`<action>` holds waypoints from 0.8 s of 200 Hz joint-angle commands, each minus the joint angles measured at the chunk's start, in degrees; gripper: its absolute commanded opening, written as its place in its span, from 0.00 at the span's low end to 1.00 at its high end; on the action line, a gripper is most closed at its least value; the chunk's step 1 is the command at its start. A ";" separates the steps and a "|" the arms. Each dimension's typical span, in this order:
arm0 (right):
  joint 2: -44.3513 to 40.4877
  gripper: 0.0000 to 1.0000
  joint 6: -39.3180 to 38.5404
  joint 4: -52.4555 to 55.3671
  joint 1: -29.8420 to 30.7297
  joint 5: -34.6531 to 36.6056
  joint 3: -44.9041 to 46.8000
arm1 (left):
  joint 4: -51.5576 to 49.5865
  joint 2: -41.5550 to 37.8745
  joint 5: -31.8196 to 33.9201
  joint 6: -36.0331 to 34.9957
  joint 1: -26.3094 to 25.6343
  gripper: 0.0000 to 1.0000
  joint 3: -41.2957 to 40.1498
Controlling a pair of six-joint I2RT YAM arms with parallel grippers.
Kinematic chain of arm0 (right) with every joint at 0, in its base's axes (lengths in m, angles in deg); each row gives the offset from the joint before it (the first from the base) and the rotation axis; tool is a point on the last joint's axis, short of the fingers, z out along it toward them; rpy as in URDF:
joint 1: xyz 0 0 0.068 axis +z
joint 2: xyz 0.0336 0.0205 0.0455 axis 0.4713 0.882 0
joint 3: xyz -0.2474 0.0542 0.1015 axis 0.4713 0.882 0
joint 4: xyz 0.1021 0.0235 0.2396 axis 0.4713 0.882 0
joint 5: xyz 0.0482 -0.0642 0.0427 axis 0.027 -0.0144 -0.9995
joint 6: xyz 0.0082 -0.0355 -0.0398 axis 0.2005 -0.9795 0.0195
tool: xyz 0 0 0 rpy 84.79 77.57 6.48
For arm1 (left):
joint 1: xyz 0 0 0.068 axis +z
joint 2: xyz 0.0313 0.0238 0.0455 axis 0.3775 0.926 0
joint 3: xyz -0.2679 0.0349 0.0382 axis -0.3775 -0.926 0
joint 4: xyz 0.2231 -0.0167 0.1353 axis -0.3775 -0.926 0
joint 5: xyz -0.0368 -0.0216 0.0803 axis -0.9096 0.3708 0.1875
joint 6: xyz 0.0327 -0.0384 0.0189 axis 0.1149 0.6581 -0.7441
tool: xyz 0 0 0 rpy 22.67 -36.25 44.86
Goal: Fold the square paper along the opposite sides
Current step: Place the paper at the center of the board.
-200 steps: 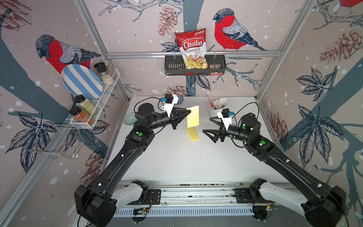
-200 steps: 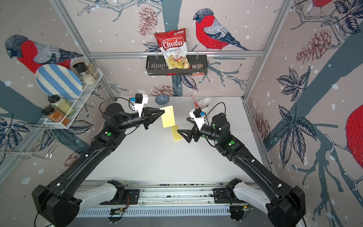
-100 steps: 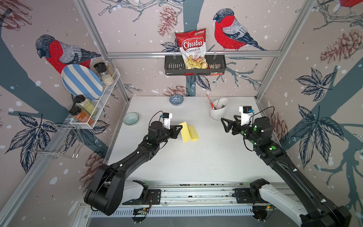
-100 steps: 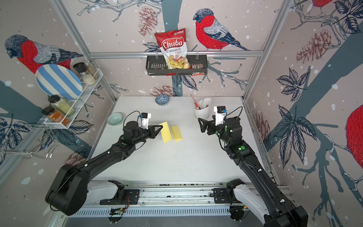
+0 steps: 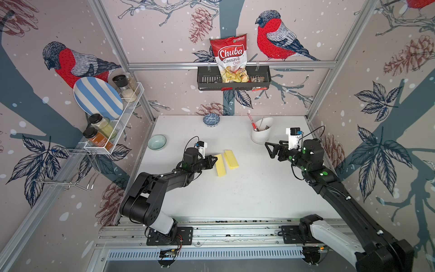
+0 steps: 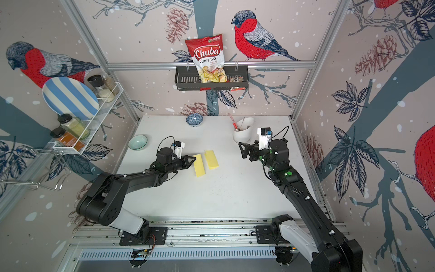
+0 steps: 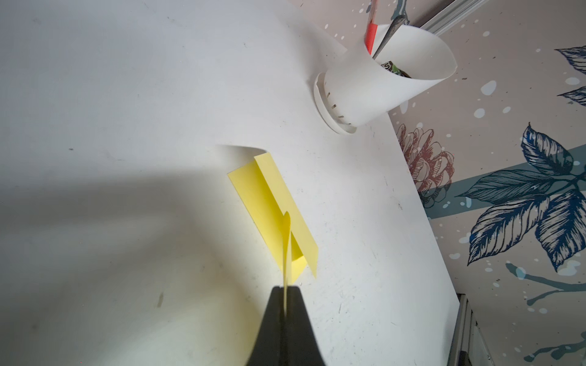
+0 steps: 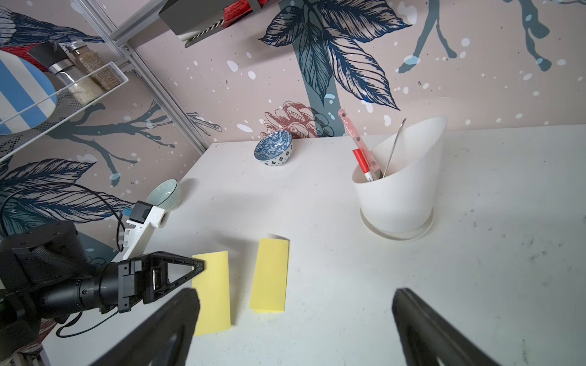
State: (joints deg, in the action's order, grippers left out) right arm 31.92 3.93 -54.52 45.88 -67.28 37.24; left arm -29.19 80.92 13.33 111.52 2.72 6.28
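Left gripper (image 5: pixel 215 159), low over the near-left middle of the worktop (image 5: pixel 235 195), is pinching the left edge of a yellow paper (image 5: pixel 221 166) with jaws fully closed on it; the left wrist view is showing the sheet edge-on between the black jaws. Can't tell if the held paper is touching the worktop. Just right of it, a second yellow piece (image 5: pixel 231 159) is lying folded on the worktop, one flap over the other, with a sliver of bare worktop showing between the two in both top views. Right gripper (image 5: pixel 268 150) is hovering well right of the paper, jaws spread wide and holding nothing, pointing left. Farther back, a white cup (image 5: pixel 260 136) with utensils is standing just behind the right gripper, a teal bowl (image 5: pixel 156 142) is sitting at the left edge, and a blue patterned bowl (image 5: pixel 211 119) is sitting against the far wall.
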 commanded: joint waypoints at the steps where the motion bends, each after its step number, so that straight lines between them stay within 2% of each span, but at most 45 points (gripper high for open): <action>1: 0.11 1.00 0.59 -1.81 -0.31 -1.47 0.11 | 0.38 1.23 1.63 -2.07 0.19 0.00 0.80; 98: -0.38 1.00 0.59 -2.52 -0.37 -3.22 0.90 | -4.53 9.75 5.44 -4.65 0.57 0.00 6.03; 144: -0.37 1.00 0.50 -2.77 -0.36 -4.09 1.17 | -8.92 10.12 8.15 -5.86 0.57 0.00 7.47; 160: -0.29 1.00 0.42 -2.96 -0.43 -4.43 1.17 | -10.98 9.69 9.04 -6.73 0.51 0.15 8.04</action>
State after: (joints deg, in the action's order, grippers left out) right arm 31.74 4.15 -55.42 45.42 -70.47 38.34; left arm -36.56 91.17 20.04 106.89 3.18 13.39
